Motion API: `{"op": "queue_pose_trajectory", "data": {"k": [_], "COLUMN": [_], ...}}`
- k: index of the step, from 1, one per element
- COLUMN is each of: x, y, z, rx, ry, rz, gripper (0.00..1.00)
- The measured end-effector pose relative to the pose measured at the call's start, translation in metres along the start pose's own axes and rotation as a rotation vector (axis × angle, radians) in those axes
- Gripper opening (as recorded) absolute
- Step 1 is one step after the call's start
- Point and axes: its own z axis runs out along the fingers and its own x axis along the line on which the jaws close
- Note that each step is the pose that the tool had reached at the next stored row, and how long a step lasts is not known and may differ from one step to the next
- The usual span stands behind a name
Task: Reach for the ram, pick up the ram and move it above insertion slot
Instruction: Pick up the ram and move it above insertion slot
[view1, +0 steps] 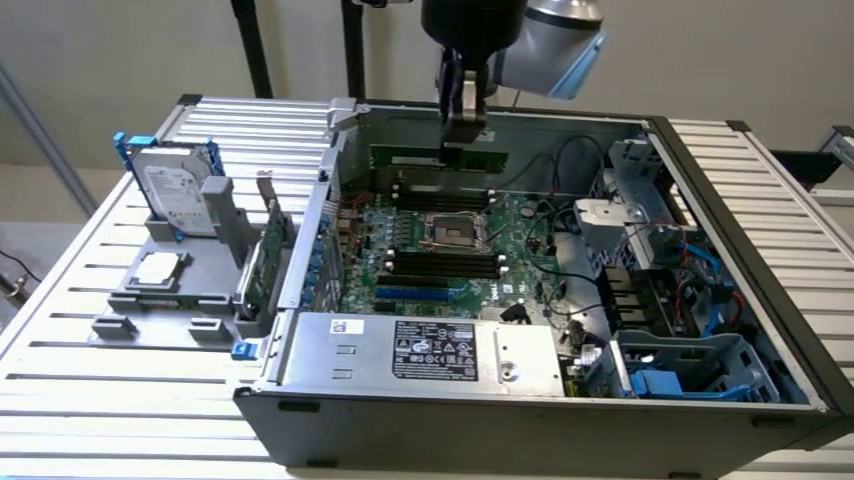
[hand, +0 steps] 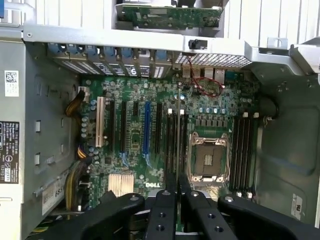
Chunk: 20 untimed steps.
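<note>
Over motherboard (view1: 454, 235), end effector (view1: 463, 140) pinches ram (view1: 441, 158).

The gripper (view1: 463, 135) holds the ram (view1: 441, 158) over the open case (view1: 747, 330), top unobstructed. Below, free room narrows: the CPU socket (view1: 451, 232) sits between memory slot rows, cables (view1: 567, 290) crowd the exterior view's right, the power supply (view1: 414, 350) blocks the near side

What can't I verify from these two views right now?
- Ram, exterior view: the tool covers its upper middle; the clamped part is hidden.
- Ram in the wrist view: seen edge-on as a thin line, chips unreadable.
- Which memory slot lies under it: too fine to tell.
- Arm: cut off by the exterior view's top edge.
</note>
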Motion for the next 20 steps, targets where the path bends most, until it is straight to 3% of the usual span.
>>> {"op": "queue_pose_trajectory", "data": {"k": [7, 14, 20], "x": [-0.007, -0.013, -0.014], "y": [-0.0091, -0.0112, -0.0114], "z": [0.0026, 0.0049, 0.0052], "rx": [0.0008, 0.0096, 0.0105], "ry": [-0.0001, -0.0001, 0.0000], "rz": [0.010, 0.013, 0.013], "gripper": [0.13, 0.13, 0.13]}}
